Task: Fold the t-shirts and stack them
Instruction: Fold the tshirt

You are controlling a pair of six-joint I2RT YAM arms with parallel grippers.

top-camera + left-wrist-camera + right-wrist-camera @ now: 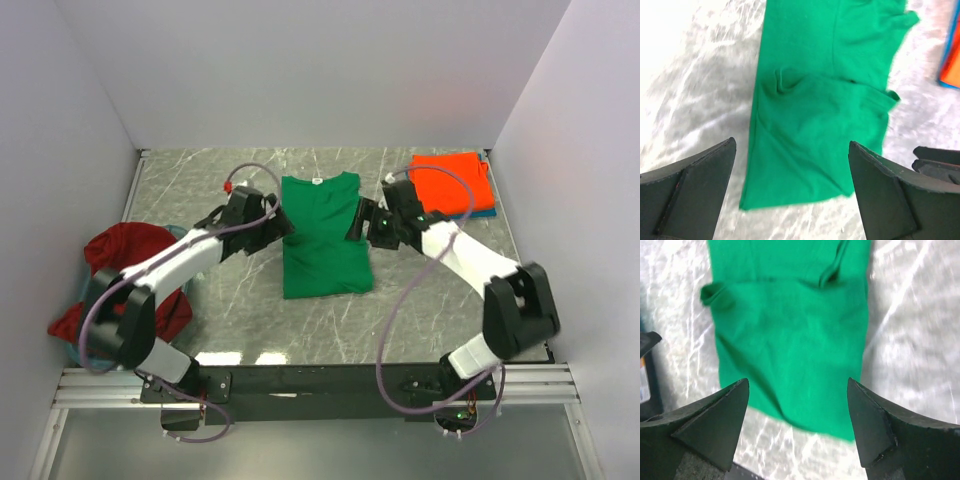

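Note:
The bright green t-shirt lies flat mid-table with both sleeves folded in and its white neck label at the far end. My left gripper is open and empty, hovering at the shirt's left edge. My right gripper is open and empty at its right edge. In the left wrist view the green shirt lies below the spread fingers. It also shows in the right wrist view. A folded orange-red shirt lies on a teal-blue one at the back right. A dark red shirt is bunched at the left.
The grey marble table is closed in by white walls at the left, back and right. The dark red shirt hangs over the table's left edge with a teal rim beneath it. The orange-red stack shows at the right edge of the left wrist view.

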